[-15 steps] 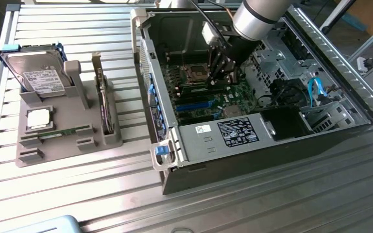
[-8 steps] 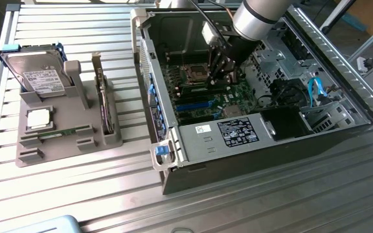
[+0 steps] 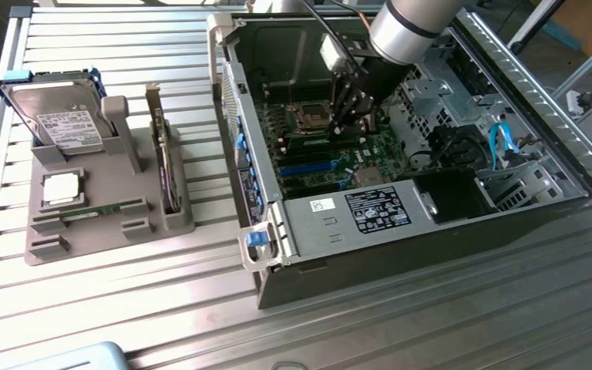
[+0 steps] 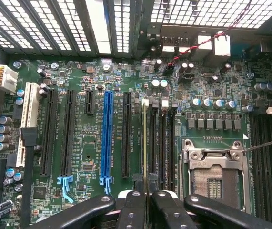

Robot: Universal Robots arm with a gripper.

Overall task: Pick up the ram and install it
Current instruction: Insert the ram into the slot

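Green ram [image 4: 146,143] edge-on against the motherboard [image 4: 207,139], black hand [image 4: 148,195] clamped on it

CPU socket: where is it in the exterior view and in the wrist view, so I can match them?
Exterior view: the empty CPU socket sits on the motherboard, just to the exterior view's left of the gripper.
Wrist view: the CPU socket is near the gripper, with memory slots between it and the blue expansion slot.
Shared landmark: that blue expansion slot.
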